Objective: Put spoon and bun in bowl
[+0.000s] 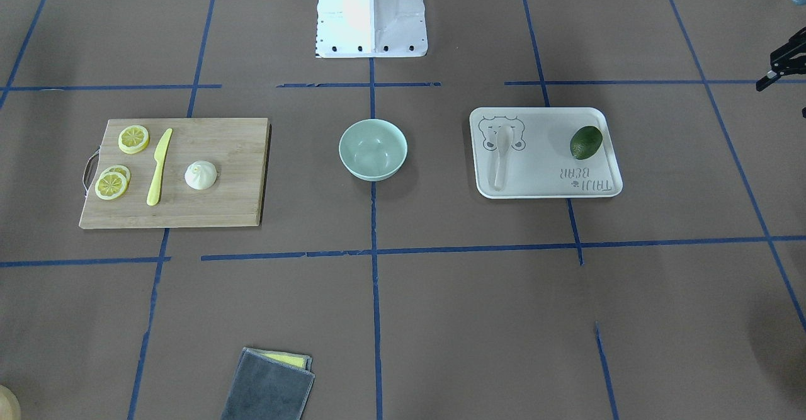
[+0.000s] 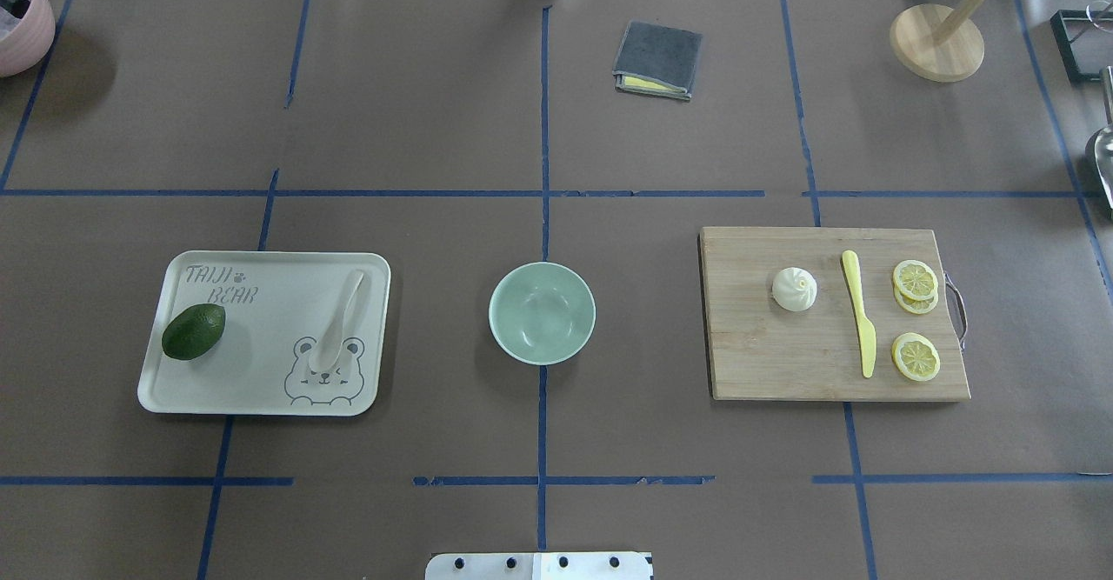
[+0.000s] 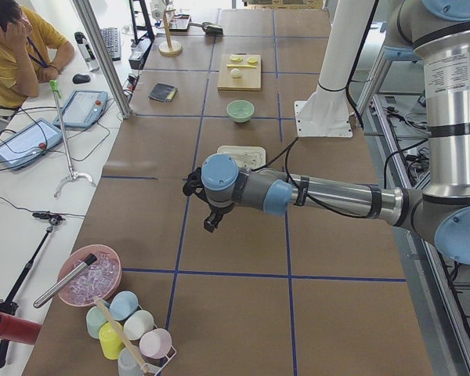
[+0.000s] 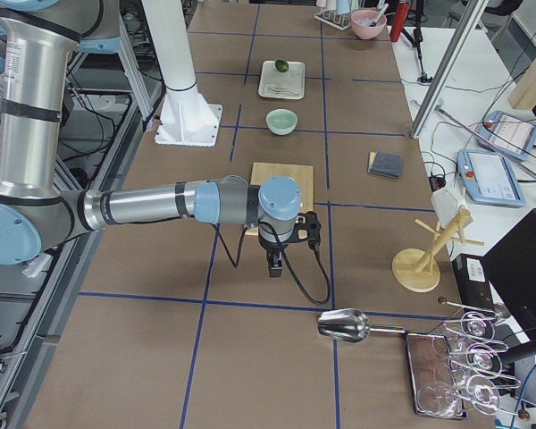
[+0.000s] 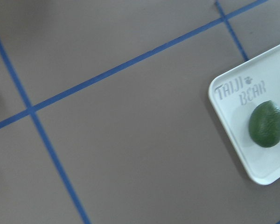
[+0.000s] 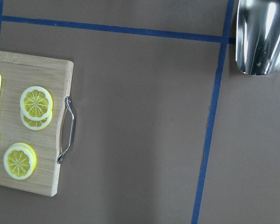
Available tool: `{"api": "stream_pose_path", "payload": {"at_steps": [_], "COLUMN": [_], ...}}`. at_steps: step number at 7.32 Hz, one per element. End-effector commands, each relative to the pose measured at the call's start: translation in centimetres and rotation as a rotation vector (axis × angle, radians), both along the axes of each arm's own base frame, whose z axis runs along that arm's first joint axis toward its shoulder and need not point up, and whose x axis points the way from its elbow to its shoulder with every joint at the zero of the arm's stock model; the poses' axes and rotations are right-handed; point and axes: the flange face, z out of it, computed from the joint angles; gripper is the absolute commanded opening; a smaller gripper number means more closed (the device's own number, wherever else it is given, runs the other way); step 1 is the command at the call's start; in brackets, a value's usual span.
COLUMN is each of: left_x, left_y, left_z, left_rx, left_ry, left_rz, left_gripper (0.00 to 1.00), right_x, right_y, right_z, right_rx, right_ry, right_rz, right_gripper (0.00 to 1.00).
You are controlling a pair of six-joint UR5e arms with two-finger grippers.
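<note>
Status: no part of the task is done, and the step in hand is judged to be the first reach. The left pincer [image 3: 207,223] hangs above bare counter [image 2: 435,128], holding nothing; it is fully open. The same holds for the right pincer [image 4: 275,266], which hangs off the handle end of the cutting board [image 2: 765,363]. The spoon [image 2: 341,319] lies flat on the tray [image 2: 261,380], inboard of the left pincer and beyond the avocado [image 2: 193,331], with its scoop on the printed bear. The bun [image 2: 794,289] sits on the board, inboard of the right pincer and past the lemon slices [image 2: 916,358] and the yellow plastic knife [image 2: 859,323]. The bowl [image 2: 542,315] stands empty between the two pincers, well apart from both. Next move, as judged: the left pincer travels inward over the avocado and comes down low across the spoon's handle. The right pincer crosses the slices and knife to close on the bun's sides. Count: one spoon, one bun, one bowl, one avocado, one knife, three lemon slices (two overlapping), one tray, one board.
</note>
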Motion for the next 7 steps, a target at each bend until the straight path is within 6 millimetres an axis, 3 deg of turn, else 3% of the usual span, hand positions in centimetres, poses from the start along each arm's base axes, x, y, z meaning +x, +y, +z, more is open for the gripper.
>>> {"api": "stream_pose_path", "payload": {"at_steps": [1,3,5,7], "left_x": [7.2,13.8,23.1,29.8], "left_y": [0.9,2.6,2.2,3.5], "left_z": [-3.9,-7.5,-11.5,-12.2], "left_rx": [-0.004,-0.082,-0.067,-0.043], "left_ry": [0.089,0.170,0.139,0.101], "left_rz": [0.016,-0.005,-0.064,-0.079], "left_gripper": [1.00,1.00,1.00,1.00], "right_x": [-0.2,-0.2,-0.2,-0.2], "right_y": [-0.1,-0.4,-0.4,-0.4], "right_z": [-0.4,-0.8,-0.8,-0.8], "right_rx": [0.008,0.063,0.069,0.073], "right_ry": [-0.009,-0.013,-0.013,-0.012], "right_rz": [-0.003,-0.002,-0.004,-0.007], "right_gripper": [1.00,1.00,1.00,1.00]}}
